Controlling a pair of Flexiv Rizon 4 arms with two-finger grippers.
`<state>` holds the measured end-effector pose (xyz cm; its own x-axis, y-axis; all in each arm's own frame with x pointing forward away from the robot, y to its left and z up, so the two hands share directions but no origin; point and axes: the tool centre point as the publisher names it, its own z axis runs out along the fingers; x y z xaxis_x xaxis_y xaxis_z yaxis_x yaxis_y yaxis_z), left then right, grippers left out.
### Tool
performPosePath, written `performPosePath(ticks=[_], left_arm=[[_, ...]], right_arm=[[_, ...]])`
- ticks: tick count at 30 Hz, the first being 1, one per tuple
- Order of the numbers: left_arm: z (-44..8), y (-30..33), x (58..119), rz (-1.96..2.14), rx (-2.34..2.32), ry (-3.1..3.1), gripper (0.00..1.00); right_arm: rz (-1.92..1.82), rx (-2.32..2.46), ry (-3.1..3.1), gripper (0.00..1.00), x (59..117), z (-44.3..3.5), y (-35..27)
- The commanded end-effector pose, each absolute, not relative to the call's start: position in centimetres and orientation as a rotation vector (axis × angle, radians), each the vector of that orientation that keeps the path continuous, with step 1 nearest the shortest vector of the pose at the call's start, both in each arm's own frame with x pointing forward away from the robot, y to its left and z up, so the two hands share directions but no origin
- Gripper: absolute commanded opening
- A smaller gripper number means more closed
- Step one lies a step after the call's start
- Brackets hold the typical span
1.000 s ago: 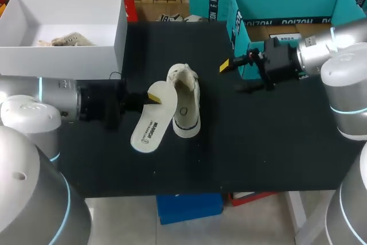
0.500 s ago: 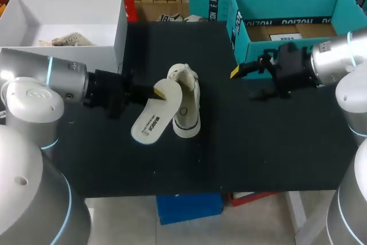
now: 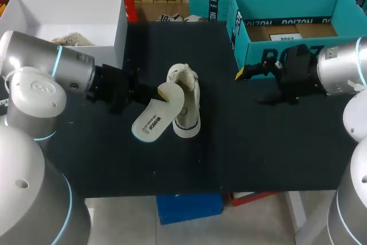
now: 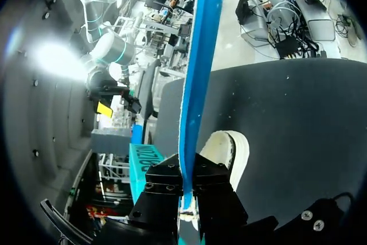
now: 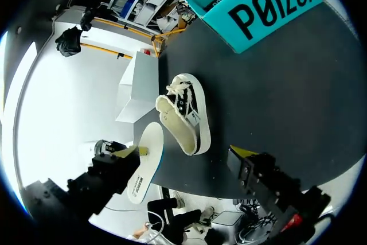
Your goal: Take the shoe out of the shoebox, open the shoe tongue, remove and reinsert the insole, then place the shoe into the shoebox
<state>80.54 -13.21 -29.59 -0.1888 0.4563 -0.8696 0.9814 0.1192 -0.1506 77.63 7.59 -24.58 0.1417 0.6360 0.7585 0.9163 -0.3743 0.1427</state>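
The shoe (image 3: 186, 107) lies on the black table (image 3: 258, 147), outside and well apart from the white shoebox (image 3: 117, 32). Just beside the shoe, the left gripper (image 3: 162, 92) is clamped on one end of the insole (image 3: 150, 123), which slants away from the shoe with its gripped end in the air above the shoe's side. The right gripper (image 3: 241, 74) hangs on the shoe's other side, near a teal box (image 3: 252, 55), holding nothing; its jaws are apart.
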Motion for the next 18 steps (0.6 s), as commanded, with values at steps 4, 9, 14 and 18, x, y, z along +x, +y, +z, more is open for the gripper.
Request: performPosePath(ticks=[4,9,14,18], left_arm=[[-29.7,-13.5,81.2,-0.976,1.482,1.774,0.00],[-29.9,-13.8,81.3,-0.973,1.503,1.780,0.00],[-30.0,-14.2,81.3,-0.973,1.546,1.786,0.00],[-30.3,-14.5,81.2,-0.966,1.591,1.809,0.00]], right_arm=[[-1.135,-2.165,-1.478,1.00,75.5,-23.5,7.3],[-1.145,-2.175,-1.471,1.00,75.2,-23.5,7.6],[-1.142,-2.174,-1.474,1.00,75.2,-23.5,7.7],[-1.142,-2.174,-1.474,1.00,75.2,-23.5,7.7]])
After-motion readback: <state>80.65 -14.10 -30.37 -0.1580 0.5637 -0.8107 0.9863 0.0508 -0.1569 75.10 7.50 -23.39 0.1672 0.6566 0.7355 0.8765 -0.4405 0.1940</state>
